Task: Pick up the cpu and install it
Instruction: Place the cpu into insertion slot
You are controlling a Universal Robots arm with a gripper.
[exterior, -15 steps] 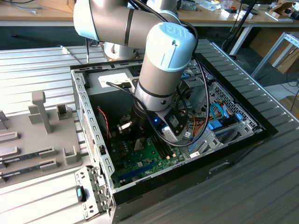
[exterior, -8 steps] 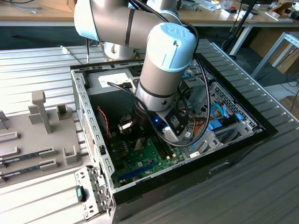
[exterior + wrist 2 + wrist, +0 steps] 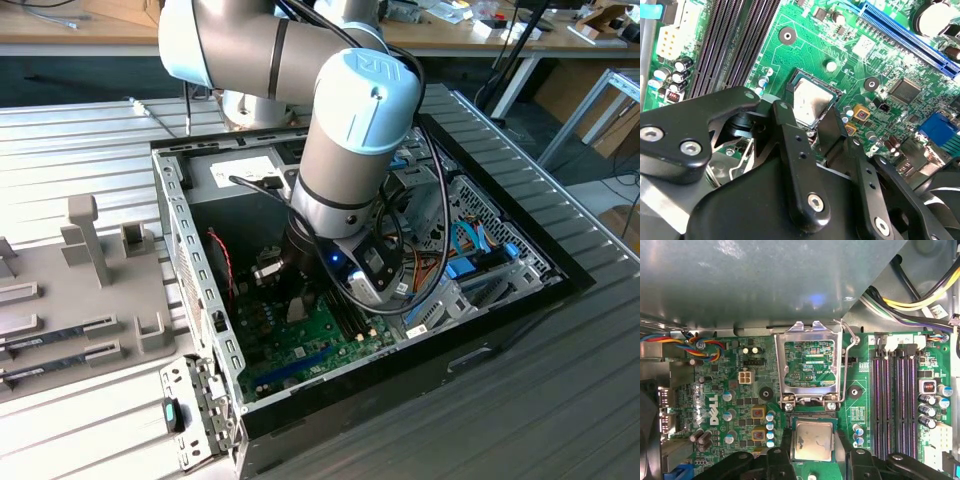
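Note:
The cpu (image 3: 813, 441) (image 3: 811, 101) is a small silver-grey square chip with a thin green rim. It lies flat at the socket of the green motherboard (image 3: 318, 343), just below the raised metal socket frame (image 3: 810, 335). My gripper (image 3: 813, 434) (image 3: 807, 114) reaches down into the open computer case, its black fingers (image 3: 785, 446) pressed against two opposite sides of the cpu. Whether the chip rests fully in the socket or hovers just above it, I cannot tell.
Black memory slots (image 3: 895, 400) run beside the socket, and a blue expansion slot (image 3: 905, 37) lies further off. Cable bundles (image 3: 920, 300) hang near the case wall (image 3: 195, 270). A grey fixture tray (image 3: 70, 310) with long memory sticks sits at the exterior view's left.

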